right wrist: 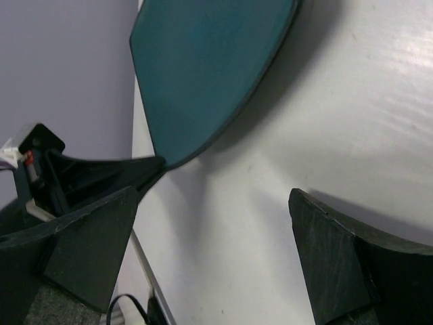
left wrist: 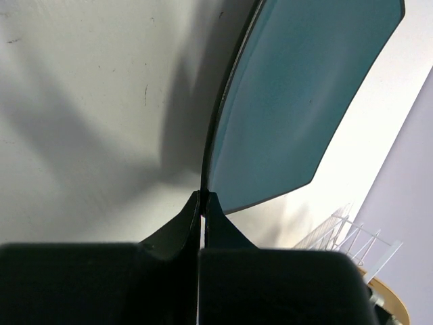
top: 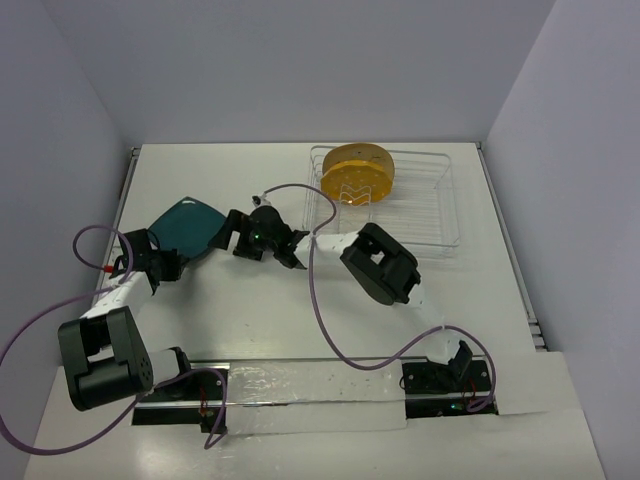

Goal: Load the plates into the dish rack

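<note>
The dark teal plate [top: 185,226] [left wrist: 298,95] [right wrist: 210,68] is tilted up off the table at the left, with a shadow beneath it. My left gripper [top: 163,262] [left wrist: 203,200] is shut on its near rim, the edge pinched between the two fingertips. My right gripper [top: 262,246] [right wrist: 215,196] stands wide open just right of the plate, with only bare table between its fingers. The yellow-orange plate [top: 357,172] [left wrist: 390,306] stands upright in the silver wire dish rack [top: 425,205] [left wrist: 342,233] at the back right.
Walls close in the white table [top: 230,310] on the left, back and right. Purple cables [top: 320,300] loop over the near half of the table. The right arm's elbow [top: 380,265] lies in front of the rack.
</note>
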Motion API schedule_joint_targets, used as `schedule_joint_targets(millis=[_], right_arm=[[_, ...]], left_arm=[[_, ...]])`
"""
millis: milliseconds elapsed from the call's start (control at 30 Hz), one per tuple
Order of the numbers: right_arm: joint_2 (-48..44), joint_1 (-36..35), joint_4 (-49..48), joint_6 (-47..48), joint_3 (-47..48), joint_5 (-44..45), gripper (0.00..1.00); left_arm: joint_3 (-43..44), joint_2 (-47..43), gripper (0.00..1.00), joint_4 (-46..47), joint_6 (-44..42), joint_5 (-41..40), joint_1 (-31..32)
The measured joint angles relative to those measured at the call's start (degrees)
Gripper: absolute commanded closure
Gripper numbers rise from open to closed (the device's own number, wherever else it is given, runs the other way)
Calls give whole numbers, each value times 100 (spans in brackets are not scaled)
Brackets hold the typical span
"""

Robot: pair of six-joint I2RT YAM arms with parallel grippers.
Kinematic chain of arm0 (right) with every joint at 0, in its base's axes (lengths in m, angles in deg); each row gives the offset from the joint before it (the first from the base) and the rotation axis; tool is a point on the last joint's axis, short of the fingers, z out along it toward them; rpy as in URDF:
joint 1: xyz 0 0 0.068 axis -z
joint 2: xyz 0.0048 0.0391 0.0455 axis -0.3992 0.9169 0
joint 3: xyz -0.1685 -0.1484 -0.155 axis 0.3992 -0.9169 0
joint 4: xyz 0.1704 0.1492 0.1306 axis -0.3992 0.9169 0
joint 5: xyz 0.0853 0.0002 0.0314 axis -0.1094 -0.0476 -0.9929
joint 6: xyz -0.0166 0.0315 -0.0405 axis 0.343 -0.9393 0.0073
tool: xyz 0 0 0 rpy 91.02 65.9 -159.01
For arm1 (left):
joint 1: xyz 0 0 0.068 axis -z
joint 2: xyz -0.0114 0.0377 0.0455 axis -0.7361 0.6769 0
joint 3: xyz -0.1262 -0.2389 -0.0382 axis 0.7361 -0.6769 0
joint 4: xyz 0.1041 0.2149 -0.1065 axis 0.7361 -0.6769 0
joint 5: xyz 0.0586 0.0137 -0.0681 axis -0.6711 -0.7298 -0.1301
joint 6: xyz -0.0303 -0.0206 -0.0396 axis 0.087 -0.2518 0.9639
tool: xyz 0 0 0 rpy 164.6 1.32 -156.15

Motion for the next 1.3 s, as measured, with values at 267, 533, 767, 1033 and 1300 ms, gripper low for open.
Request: schedule_joint_targets(millis=[267,533,767,1033,1300], right_arm=[[954,-22,340,-603,1643,182,1],[1049,-142,537,-1276,1633,611,2],[1156,-208,704,-1531,1873,630,10],[1275,-161,686,-1875,1899,456,23],[1515,-27,441,-2194,2006,291,54]], left_arm=[[0,-51,100,-103,-59,0,0],[17,-101,100,-175,-176,37,0],[50,-101,100,-219,-248,167,4],[101,-98,100,-261,-322,318,37],[106,-99,100,-286,-341,341,153]])
